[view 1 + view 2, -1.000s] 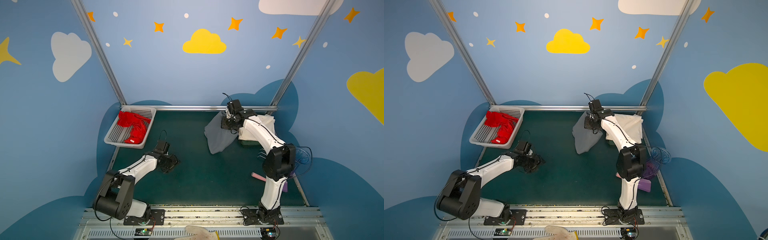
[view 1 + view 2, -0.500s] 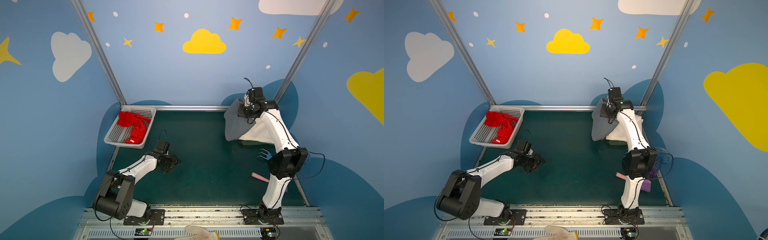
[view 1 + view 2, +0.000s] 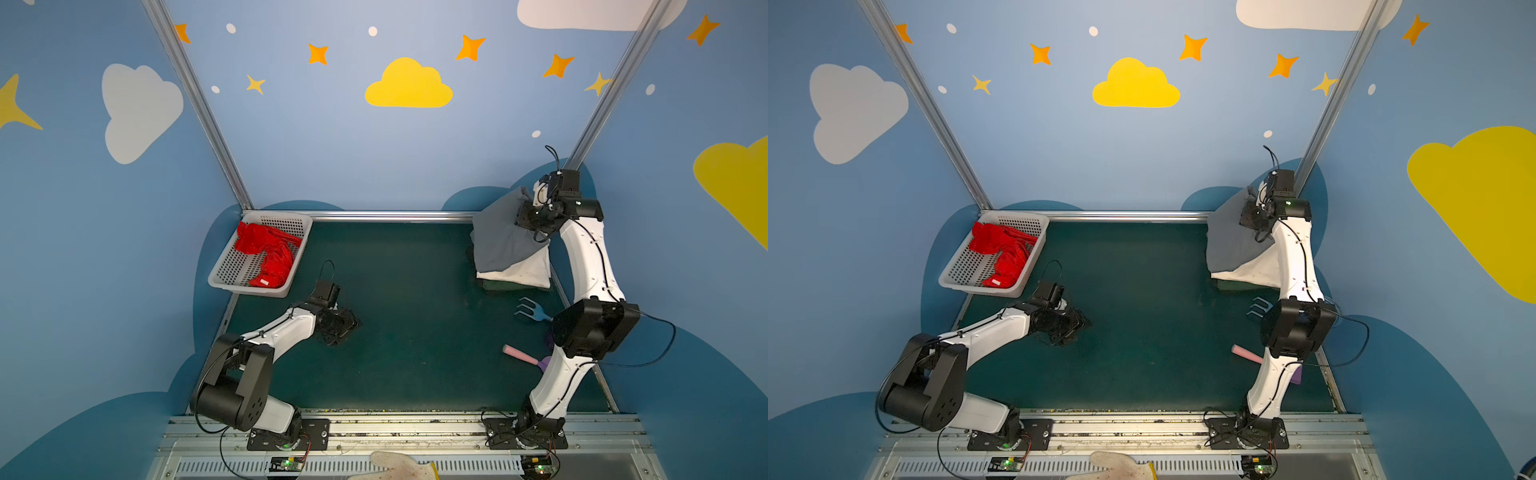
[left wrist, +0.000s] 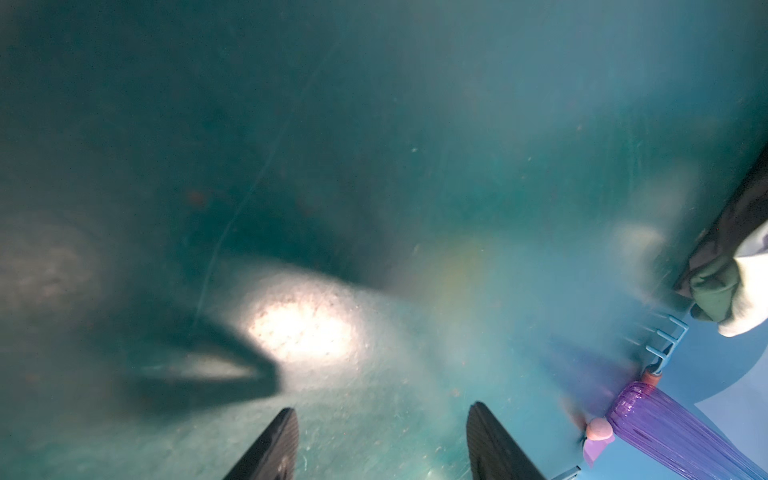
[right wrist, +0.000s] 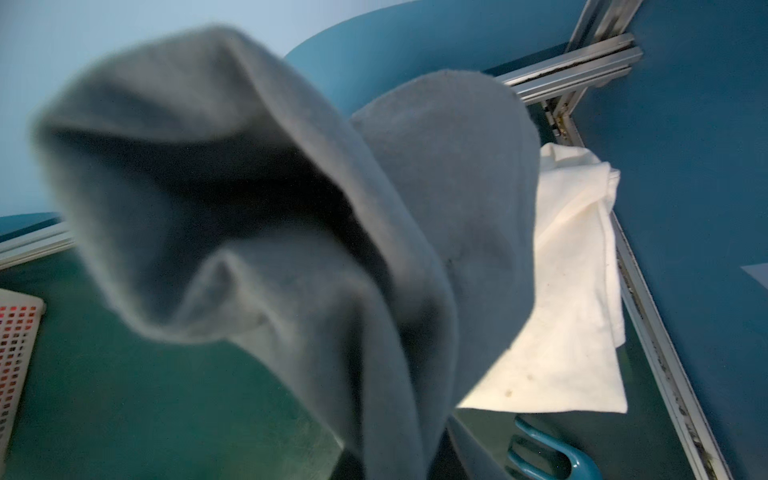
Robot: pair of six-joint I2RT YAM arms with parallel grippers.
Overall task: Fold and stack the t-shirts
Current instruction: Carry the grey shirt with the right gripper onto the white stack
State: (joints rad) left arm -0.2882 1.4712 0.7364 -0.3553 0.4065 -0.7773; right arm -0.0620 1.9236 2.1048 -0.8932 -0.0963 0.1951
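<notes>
Pinching with tight-closed right gripper [image 3: 525, 217] a bunched edge of grey t-shirt [image 3: 498, 243], raised above cream-white t-shirt [image 3: 519, 272], lower hem draping onto it. Lower slowly, square over cream-white t-shirt, let go only once flat. With left gripper [image 4: 378, 444] parted, empty, low over mat [image 3: 415, 332], well apart from cream-white t-shirt; red t-shirt [image 3: 266, 253] crumpled in basket [image 3: 253, 289], far from it. Cannot see right fingertips under cloth; cannot read blurred folds; cannot identify dark green bit [image 3: 498, 286] under cream-white t-shirt.

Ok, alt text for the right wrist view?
A slate grey t-shirt hangs close to the lens, filling most of the frame. Behind it, a cream-white t-shirt lies in the corner of the green table, a blue pronged toy nearby.
</notes>
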